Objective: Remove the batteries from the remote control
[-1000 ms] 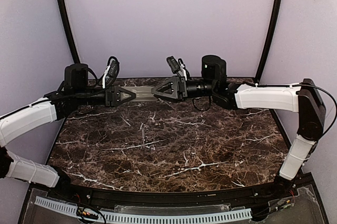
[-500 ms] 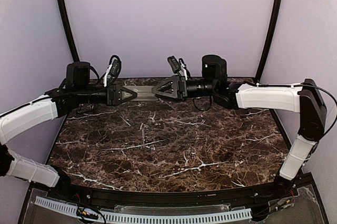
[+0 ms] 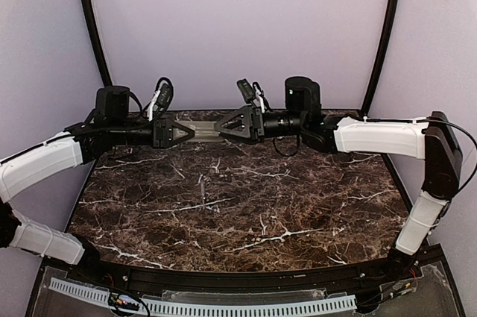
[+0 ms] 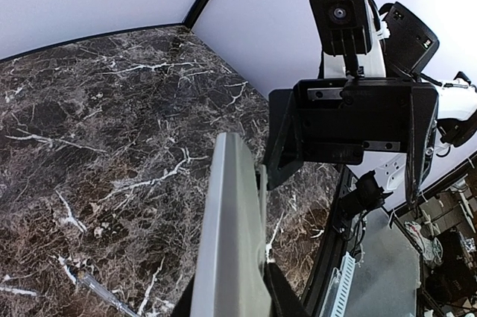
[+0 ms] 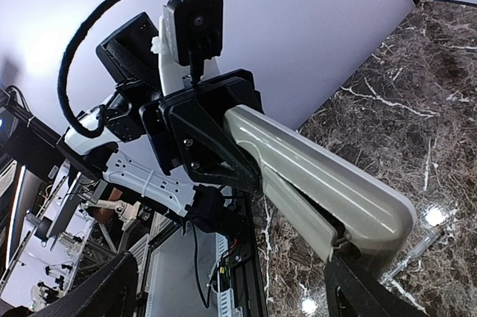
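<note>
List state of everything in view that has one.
remote control, held in the air over the far edge of the table, roughly level, one end clamped.
left end effector, shut on the remote control.
right end effector, jaws wide open at the remote control's free end, not clamped on it.

Dark marble table point(image 3: 246, 212), lilac walls point(image 3: 238, 26)
</note>
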Action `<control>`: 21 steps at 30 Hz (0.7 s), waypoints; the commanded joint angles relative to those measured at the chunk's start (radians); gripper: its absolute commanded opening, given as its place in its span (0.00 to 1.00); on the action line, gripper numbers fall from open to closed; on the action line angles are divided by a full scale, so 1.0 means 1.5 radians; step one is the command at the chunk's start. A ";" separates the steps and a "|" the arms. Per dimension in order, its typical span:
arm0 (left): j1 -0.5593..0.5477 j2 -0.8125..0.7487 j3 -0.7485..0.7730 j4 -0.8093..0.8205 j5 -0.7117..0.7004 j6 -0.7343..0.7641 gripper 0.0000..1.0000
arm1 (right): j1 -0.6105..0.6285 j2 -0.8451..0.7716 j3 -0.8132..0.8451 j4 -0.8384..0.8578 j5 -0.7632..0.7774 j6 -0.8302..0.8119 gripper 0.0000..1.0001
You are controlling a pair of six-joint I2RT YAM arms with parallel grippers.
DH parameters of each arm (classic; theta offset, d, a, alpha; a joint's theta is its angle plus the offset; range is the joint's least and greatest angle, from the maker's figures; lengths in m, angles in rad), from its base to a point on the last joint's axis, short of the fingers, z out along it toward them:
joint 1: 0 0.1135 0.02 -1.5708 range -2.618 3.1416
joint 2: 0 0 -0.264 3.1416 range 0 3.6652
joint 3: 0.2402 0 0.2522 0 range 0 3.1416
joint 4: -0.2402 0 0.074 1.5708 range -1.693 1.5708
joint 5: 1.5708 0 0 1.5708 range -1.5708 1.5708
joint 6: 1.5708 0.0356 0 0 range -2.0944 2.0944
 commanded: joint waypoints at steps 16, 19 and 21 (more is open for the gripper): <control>-0.023 0.037 0.030 -0.021 -0.019 0.012 0.00 | 0.031 -0.013 0.026 0.053 -0.048 -0.014 0.86; -0.023 0.040 0.033 -0.033 -0.032 0.015 0.00 | 0.030 -0.014 0.023 0.050 -0.042 -0.015 0.86; -0.023 0.043 0.035 -0.038 -0.037 0.015 0.00 | 0.029 -0.015 0.022 0.043 -0.036 -0.018 0.86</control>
